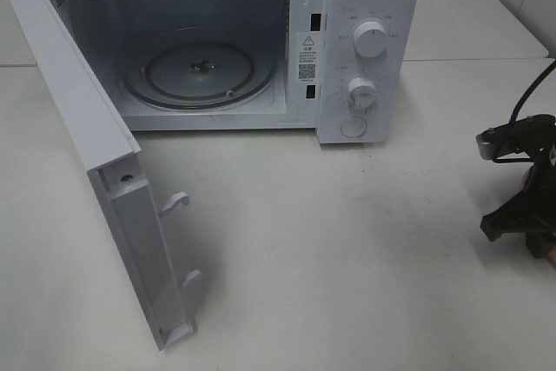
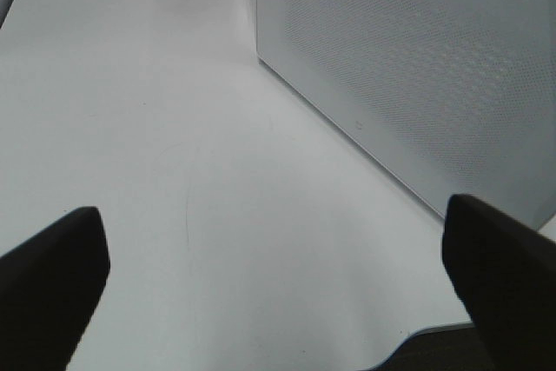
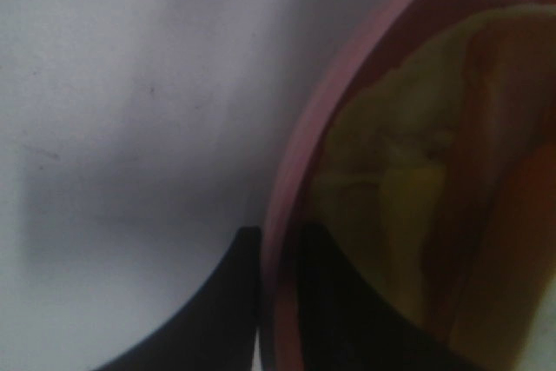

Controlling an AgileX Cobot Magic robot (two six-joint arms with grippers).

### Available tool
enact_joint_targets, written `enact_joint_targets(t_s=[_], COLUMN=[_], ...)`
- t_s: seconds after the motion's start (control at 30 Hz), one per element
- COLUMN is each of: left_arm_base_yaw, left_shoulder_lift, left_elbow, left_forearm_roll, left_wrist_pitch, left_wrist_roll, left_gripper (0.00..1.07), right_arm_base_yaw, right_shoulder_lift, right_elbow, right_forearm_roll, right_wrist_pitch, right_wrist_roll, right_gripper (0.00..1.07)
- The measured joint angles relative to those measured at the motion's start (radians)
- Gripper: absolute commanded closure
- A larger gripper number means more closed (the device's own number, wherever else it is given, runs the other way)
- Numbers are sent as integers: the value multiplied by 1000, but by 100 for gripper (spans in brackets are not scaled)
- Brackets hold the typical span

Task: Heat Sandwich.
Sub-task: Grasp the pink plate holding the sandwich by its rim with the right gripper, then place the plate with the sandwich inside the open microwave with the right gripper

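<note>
In the right wrist view my right gripper [image 3: 276,245] is shut on the rim of the pink plate [image 3: 287,171], one dark finger outside and one inside. The sandwich [image 3: 400,171] lies on that plate, blurred, showing yellow-green filling. From the high camera the right gripper [image 1: 521,210] sits at the table's far right edge, and the plate is mostly cut off there. The white microwave [image 1: 369,49] stands at the back with its door [image 1: 95,154] swung wide open and its glass turntable [image 1: 200,76] bare. My left gripper [image 2: 278,284] is open over bare table beside the microwave's perforated side wall [image 2: 417,67].
The open door juts forward on the left, with its latch hooks [image 1: 178,202] pointing toward the middle. The white table [image 1: 347,258] stretches between the microwave and the right arm. Two knobs [image 1: 372,41] and a button are on the microwave's right panel.
</note>
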Motion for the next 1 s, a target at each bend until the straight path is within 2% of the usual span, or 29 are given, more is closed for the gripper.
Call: enact_joint_targets(t_s=[0.37, 0.6, 1.0], left_arm_base_yaw=[0, 0, 0], left_shoulder_lift=[0, 0, 0], left_elbow=[0, 0, 0], left_forearm_roll=[0, 0, 0], left_wrist_pitch=[0, 0, 0], left_wrist_roll=[0, 0, 0], left_gripper=[7, 7, 7], right_arm_base_yaw=[110, 149, 181], right_shoulder_lift=[1, -15, -152], right_elbow=[0, 1, 7], right_forearm_roll=[-194, -215, -212], right_wrist_pitch=[117, 163, 274], right_wrist_roll=[187, 216, 217], right_gripper=[107, 107, 107])
